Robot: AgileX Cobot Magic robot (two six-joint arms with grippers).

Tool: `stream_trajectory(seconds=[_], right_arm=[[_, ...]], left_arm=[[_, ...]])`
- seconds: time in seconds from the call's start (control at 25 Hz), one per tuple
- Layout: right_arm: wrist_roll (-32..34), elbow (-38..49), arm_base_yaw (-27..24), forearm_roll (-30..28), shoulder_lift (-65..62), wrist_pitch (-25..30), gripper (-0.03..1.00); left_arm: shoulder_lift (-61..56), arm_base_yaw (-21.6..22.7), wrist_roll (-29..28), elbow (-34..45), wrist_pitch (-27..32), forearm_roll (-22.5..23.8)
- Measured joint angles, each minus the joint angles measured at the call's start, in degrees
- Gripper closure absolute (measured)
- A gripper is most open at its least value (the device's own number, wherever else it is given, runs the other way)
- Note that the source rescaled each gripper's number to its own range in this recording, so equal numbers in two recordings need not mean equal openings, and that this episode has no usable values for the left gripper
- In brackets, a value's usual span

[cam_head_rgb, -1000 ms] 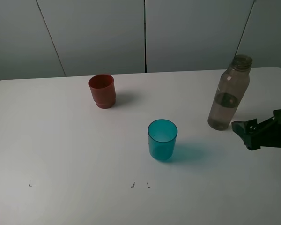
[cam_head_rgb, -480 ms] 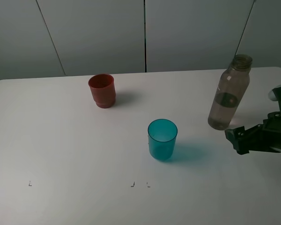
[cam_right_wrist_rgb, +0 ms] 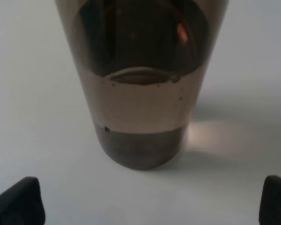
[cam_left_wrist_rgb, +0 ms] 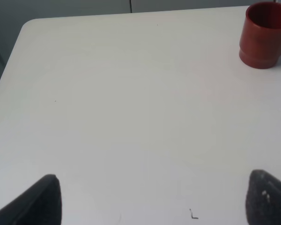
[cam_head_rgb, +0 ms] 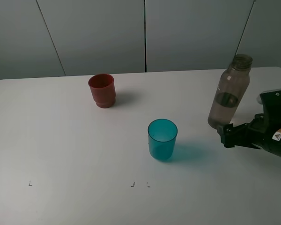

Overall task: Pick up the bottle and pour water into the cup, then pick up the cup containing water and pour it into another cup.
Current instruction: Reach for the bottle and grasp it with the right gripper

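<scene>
The right claw (cam_right_wrist_rgb: 147, 205) is spread wide. Its wrist view shows only the two dark fingertips (cam_right_wrist_rgb: 16, 202) at the far edges of the picture, with the bottle beyond them. The bottle (cam_right_wrist_rgb: 140, 93) stands upright just ahead of the tips, lined up with the gap and not yet inside it, and nothing is gripped.

That close view gives what the high camera cannot: a clear liquid line across the smoky brown body, with small bubbles along it, and a darker band at the base. The high view gives the rest. There the right claw (cam_head_rgb: 225, 135) sits low beside the bottle's foot, so close that contact cannot be ruled out from that angle. The bottle's open, capless neck rises near the table's right side.

The cup (cam_head_rgb: 162, 139), translucent teal, stands upright near the middle of the table, well apart from the bottle, and neither wrist view shows it.

The left claw (cam_left_wrist_rgb: 152, 201) appears only in its own wrist view. It is likewise spread apart, holding nothing, over bare table with a small mark (cam_left_wrist_rgb: 193, 215) between the fingers. Another cup (cam_left_wrist_rgb: 264, 35), opaque red, stands upright well beyond it, toward the table's rear.
</scene>
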Motion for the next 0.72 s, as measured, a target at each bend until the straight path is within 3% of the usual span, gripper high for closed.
stream_trajectory(seconds=[0.36,0.72], right_arm=[[1.5,0.0,0.0,-1.0,6.5,-16.0,-0.03],[3.0,-3.2,0.0,-2.8,11.9,-21.0,-0.03]], left_arm=[[0.0,0.0,0.0,0.0,0.0,0.0],[0.0,0.0,0.0,0.0,0.0,0.0]])
